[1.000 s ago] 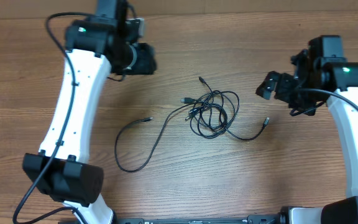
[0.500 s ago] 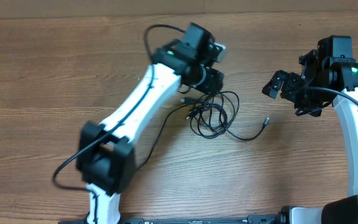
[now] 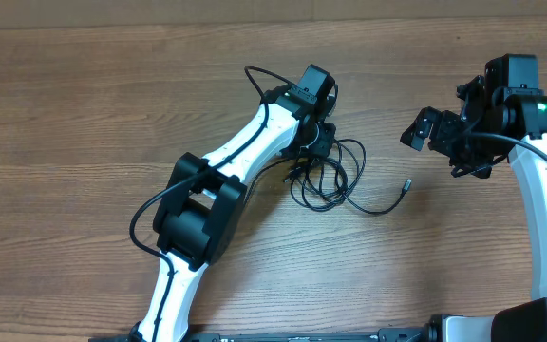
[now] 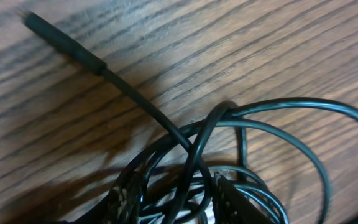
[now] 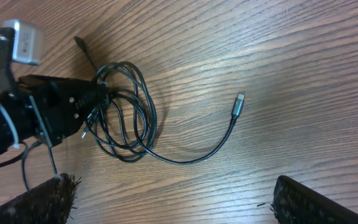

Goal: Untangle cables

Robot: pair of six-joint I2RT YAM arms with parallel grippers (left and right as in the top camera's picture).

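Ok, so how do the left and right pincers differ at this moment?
The left pincer is down on the cables, with strands lying between its fingers. The right pincer hangs off to the side, apart from them. The right pincer's jaws stand wide open with nothing between them; whether the left pincer's jaws have clamped on a strand is unclear. Both are black two-finger pincers.

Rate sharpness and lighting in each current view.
Overhead: evenly lit, sharp, cables crisp. Left wrist: very close, focus soft toward the bottom edge, shadow darkening the lower left. Right wrist: loose plug sharp, end effector fingers blurred in the bottom corners.
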